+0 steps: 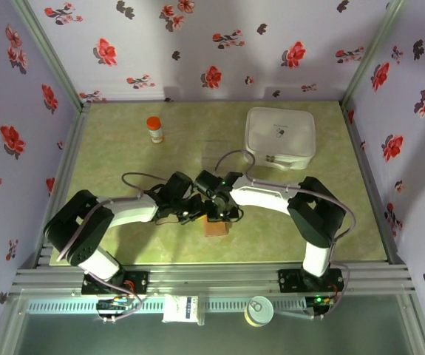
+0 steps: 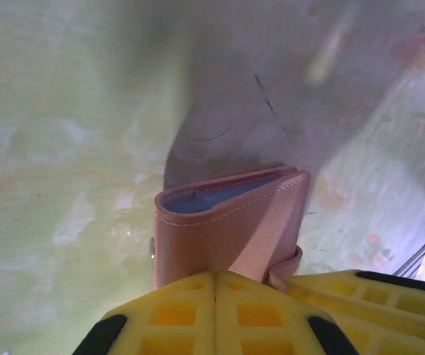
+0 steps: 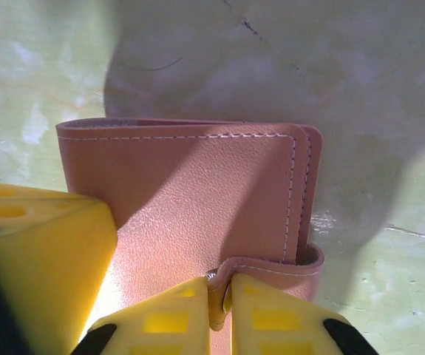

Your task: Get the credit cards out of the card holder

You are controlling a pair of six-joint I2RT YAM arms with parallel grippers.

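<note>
The reddish-brown card holder (image 1: 214, 228) lies folded at the table's middle front, between both grippers. In the left wrist view the card holder (image 2: 227, 222) gapes slightly at its far edge, showing a blue-grey lining (image 2: 205, 198). My left gripper (image 2: 216, 285) is shut beside its near edge. In the right wrist view the card holder (image 3: 197, 185) faces me flat, and my right gripper (image 3: 222, 296) is partly open around its snap strap (image 3: 271, 266). The left finger (image 3: 42, 259) overlaps the holder's left side. The credit cards are hidden.
A white square lidded container (image 1: 281, 137) stands at the back right. An orange-capped bottle (image 1: 154, 129) stands at the back left. A tin (image 1: 259, 310) and a white packet (image 1: 182, 308) rest on the front rail. Flowered walls enclose the green table (image 1: 123, 148).
</note>
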